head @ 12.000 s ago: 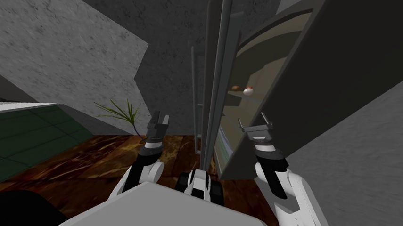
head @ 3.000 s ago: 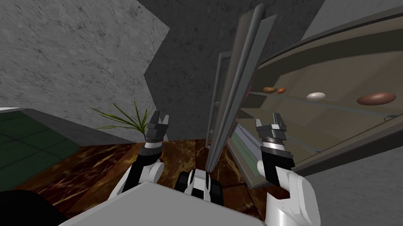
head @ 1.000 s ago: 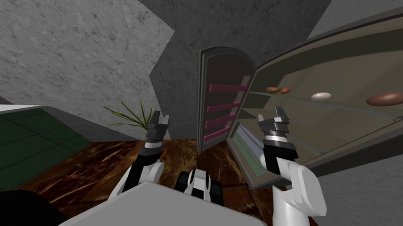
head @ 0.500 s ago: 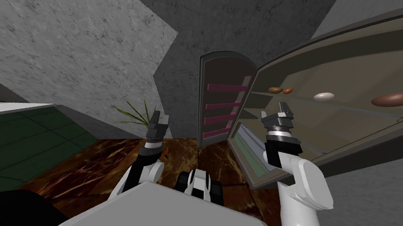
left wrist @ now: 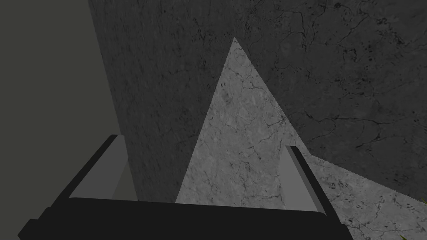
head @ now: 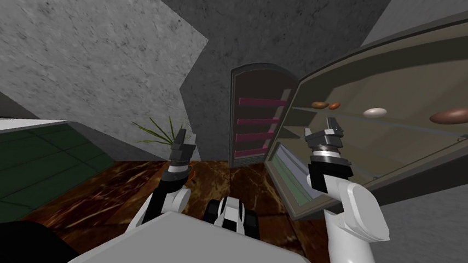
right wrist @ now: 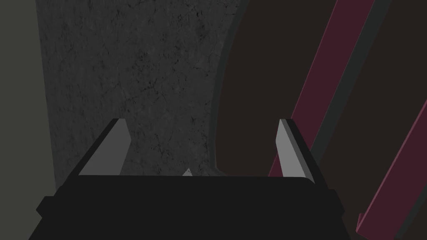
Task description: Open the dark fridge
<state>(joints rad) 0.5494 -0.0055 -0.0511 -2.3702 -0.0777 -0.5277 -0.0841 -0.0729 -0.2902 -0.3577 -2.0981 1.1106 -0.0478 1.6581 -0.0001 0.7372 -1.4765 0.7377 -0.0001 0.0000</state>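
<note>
Dark-framed, beige-lined fridge [head: 402,141] at right; its dark, magenta-railed door [head: 258,113] stands wide open, far centre. R gripper [head: 326,132] by fridge mouth, fingers spread, empty, no grip needed: task prob. done. L gripper [head: 183,137] idle at left, fingers spread.

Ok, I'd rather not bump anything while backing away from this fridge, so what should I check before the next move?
1. Fridge door swung wide, its magenta racks facing me: ok.
2. Right gripper fingers open, nothing between them: ok.
3. Left gripper fingers open and empty, near the plant: ok.
4. White oval and brown oval lying on the fridge shelf, away from its front: ok.
5. Right forearm clear of the fridge body at its front edge: cannot tell, since they overlap in the head view.
</note>
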